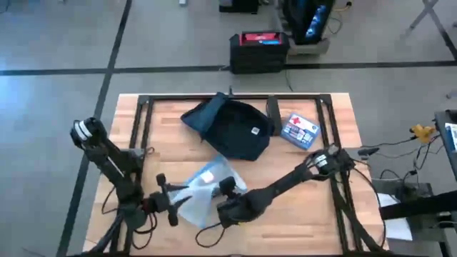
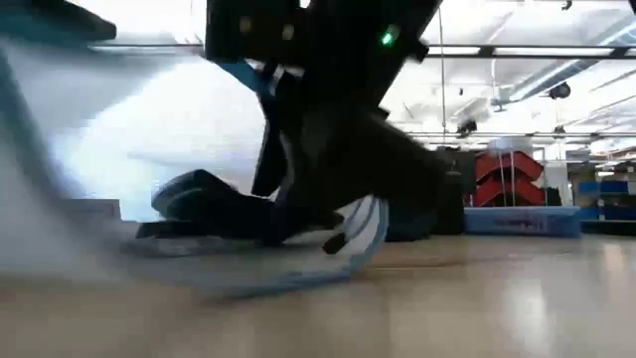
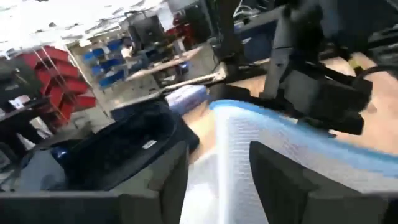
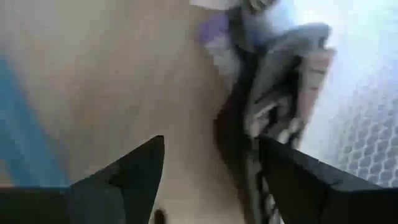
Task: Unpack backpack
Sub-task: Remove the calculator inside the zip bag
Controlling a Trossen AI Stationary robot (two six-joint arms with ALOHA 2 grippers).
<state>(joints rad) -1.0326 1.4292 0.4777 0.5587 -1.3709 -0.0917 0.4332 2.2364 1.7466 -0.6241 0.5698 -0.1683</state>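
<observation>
Working the clear pouch [image 1: 202, 187]: left gripper [image 1: 173, 202] and right gripper [image 1: 227, 196] are flanking it, fingers parted, backpack [image 1: 232, 128] lying beyond.

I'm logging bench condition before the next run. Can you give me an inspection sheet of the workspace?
Surface: wooden table, dark frame rails on it.
Job's things: navy backpack at the far middle, lying flat.
Clutter: clear plastic pouch near the front, between both arms; blue-white box right of the backpack.
End effectors: left end effector at the pouch's left edge, fingers apart; right end effector over the pouch's right side, fingers apart.
Cables: loose wires off the table's right side.
Surroundings: black case on the floor beyond the table.
</observation>
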